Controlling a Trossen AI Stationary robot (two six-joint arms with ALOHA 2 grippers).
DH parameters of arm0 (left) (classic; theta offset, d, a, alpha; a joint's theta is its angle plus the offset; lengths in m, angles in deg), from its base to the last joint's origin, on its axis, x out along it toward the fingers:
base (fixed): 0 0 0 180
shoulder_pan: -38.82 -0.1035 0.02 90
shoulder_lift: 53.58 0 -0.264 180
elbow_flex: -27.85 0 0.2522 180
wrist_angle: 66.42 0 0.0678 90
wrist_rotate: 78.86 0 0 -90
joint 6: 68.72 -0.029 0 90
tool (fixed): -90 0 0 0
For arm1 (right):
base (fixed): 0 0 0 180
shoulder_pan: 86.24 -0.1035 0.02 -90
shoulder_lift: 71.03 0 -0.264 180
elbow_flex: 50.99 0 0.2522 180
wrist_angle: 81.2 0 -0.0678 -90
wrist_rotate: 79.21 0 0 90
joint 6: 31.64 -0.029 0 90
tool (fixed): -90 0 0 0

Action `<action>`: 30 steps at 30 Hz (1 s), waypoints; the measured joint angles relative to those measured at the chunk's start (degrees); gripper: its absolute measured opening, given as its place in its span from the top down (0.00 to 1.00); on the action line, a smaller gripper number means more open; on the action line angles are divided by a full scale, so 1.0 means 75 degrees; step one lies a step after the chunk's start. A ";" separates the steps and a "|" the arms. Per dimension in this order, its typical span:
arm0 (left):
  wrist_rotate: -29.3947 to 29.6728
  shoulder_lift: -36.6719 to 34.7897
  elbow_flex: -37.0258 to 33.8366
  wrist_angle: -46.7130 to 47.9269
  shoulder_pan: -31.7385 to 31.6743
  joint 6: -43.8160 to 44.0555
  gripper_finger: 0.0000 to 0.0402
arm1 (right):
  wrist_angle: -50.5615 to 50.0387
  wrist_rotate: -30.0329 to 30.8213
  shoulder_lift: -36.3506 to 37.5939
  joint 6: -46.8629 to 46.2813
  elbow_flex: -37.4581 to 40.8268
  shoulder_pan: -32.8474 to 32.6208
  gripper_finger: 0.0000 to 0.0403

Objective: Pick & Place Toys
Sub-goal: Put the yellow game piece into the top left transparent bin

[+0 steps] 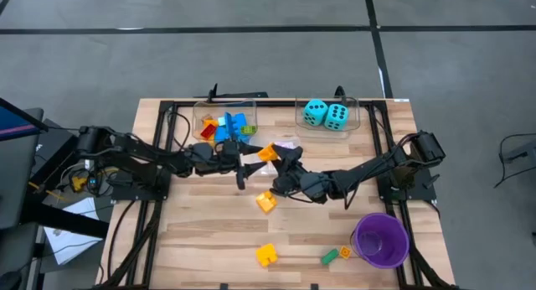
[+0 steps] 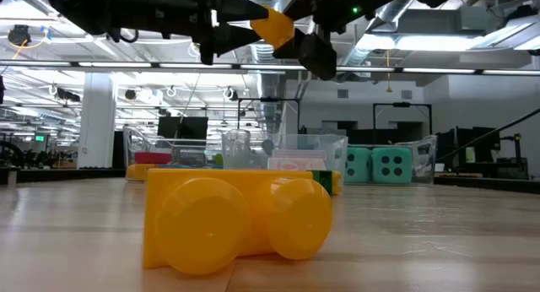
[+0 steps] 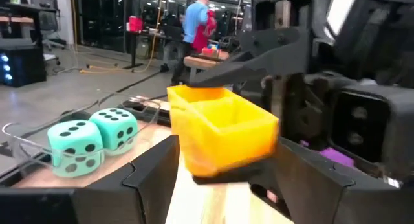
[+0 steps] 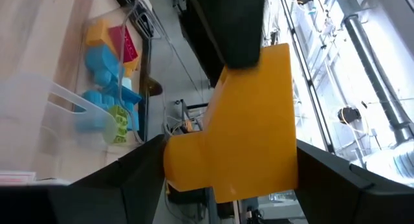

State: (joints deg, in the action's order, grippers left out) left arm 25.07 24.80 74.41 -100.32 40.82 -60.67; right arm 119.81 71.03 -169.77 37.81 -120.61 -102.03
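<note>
High view: orange brick aloft over the middle of the desk, between left pincer and right pincer, which meet there tip to tip. Looks like a hand-over on the way to the bin at the far edge, which has bricks in it. Dice in the neighbouring bin; loose bricks on the desk nearer the front; purple cup by the right arm, not to be touched. Low view: same brick high above the boards with dark parts on both sides; large yellow brick lying close in the foreground, well below. Left wrist view: brick seated between the left pincer's own fingers, not yet pinched; one finger of the other arm laid across its top. Right wrist view: brick filling the gap of the right pincer, edges against both fingers, so apparently pinched here; left arm's finger on its upper end. Judgement for the step: release one side only, and only once the other hold is square on flat faces. Open the giving pincer fully and back straight away, no twisting. Then carry level, clear of the bin rim, and lower before letting go. Risk: brick levered out if both pull at once.
</note>
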 joint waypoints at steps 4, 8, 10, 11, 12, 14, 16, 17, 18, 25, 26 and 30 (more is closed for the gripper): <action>-0.0021 0.0241 0.0189 -0.0067 0.0000 0.0141 0.41 | -0.0100 -0.0067 0.0000 -0.0009 -0.0002 -0.0009 0.30; 0.0146 0.0367 0.0307 -0.0071 0.0000 0.0189 0.41 | -0.0145 -0.0054 0.0000 -0.0057 0.0001 -0.0026 0.30; 0.0275 0.0372 0.0317 -0.0109 0.0000 0.0230 0.41 | -0.0150 -0.0052 0.0000 -0.0058 0.0001 -0.0042 0.30; 0.0291 0.0372 0.0317 -0.0114 0.0000 0.0279 0.41 | -0.0150 -0.0047 0.0000 -0.0060 0.0001 -0.0053 0.30; 0.0291 0.0372 0.0317 -0.0117 0.0000 0.0338 0.41 | -0.0150 -0.0045 0.0000 -0.0073 0.0001 -0.0061 0.30; 0.0294 0.0372 0.0317 -0.0128 0.0003 0.0392 0.41 | -0.0153 -0.0044 0.0000 -0.0115 -0.0001 -0.0082 0.30; 0.0296 0.0372 0.0317 -0.0165 0.0003 0.0396 0.42 | -0.0150 -0.0045 0.0000 -0.0125 0.0001 -0.0087 0.30; 0.0299 0.0372 0.0317 -0.0166 0.0001 0.0396 0.43 | -0.0150 -0.0045 0.0000 -0.0125 0.0000 -0.0087 0.30; 0.0302 0.0372 0.0317 -0.0163 0.0001 0.0399 0.45 | -0.0152 -0.0045 0.0000 -0.0125 0.0000 -0.0087 0.30; 0.0417 0.0369 0.0314 -0.0152 -0.0006 0.0574 0.66 | -0.0183 -0.0115 0.0000 -0.0207 0.0001 -0.0087 0.30; 0.0416 0.0369 0.0314 -0.0148 -0.0006 0.0583 0.69 | -0.0183 -0.0124 0.0000 -0.0209 0.0001 -0.0090 0.30; 0.0402 0.0366 0.0314 -0.0109 -0.0006 0.0583 0.69 | -0.0228 -0.0167 0.0000 -0.0437 0.0007 -0.0094 0.30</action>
State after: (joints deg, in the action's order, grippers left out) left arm 28.09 27.55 76.76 -101.13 40.78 -56.30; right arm 118.11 69.78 -169.77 34.53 -120.56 -102.74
